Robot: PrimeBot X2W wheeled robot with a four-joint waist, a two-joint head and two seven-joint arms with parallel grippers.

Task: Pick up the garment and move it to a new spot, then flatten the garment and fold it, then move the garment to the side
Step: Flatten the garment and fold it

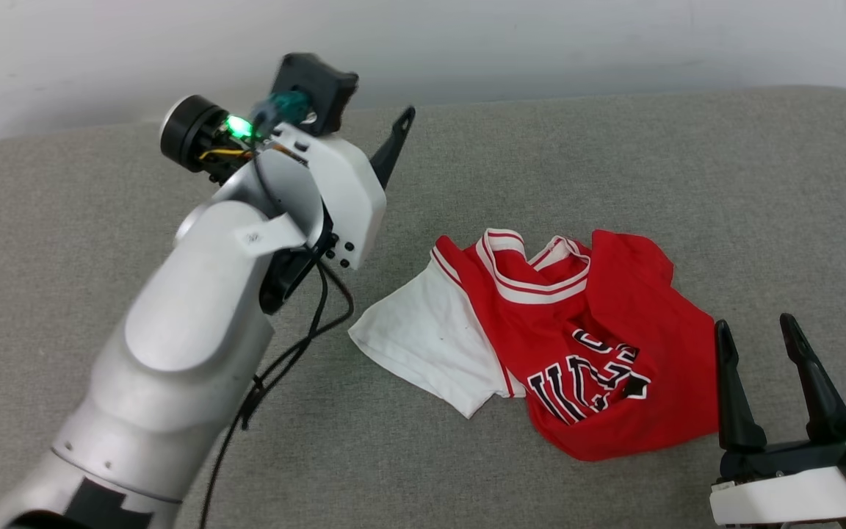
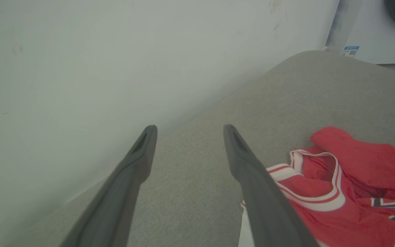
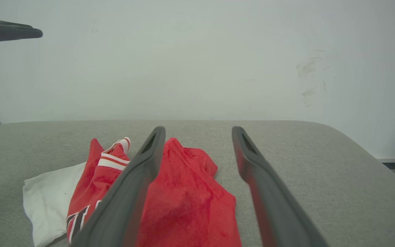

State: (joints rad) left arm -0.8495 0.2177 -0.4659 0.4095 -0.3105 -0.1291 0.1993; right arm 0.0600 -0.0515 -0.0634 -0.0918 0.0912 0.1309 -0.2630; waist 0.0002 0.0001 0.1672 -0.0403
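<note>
Right gripper point(image 1: 754, 323) sits at the head view's lower right, fingers wide and empty, just beside the crumpled red shirt point(image 1: 577, 345) on the grey cushion point(image 1: 614, 162); the left arm point(image 1: 195, 330) is raised to the shirt's left. From the left wrist, the left gripper point(image 2: 189, 127) hangs wide and empty over the cushion by the wall point(image 2: 81, 68), with the shirt at lower right. From the right wrist, the shirt lies below the spread fingers.

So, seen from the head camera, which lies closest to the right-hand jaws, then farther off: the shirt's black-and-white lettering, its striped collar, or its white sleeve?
1. Black-and-white lettering, on the front of the red T-shirt, on the side nearest them.
2. Red-and-white striped collar, farther back at the shirt's top.
3. White short sleeve, at the shirt's far left end.
</note>
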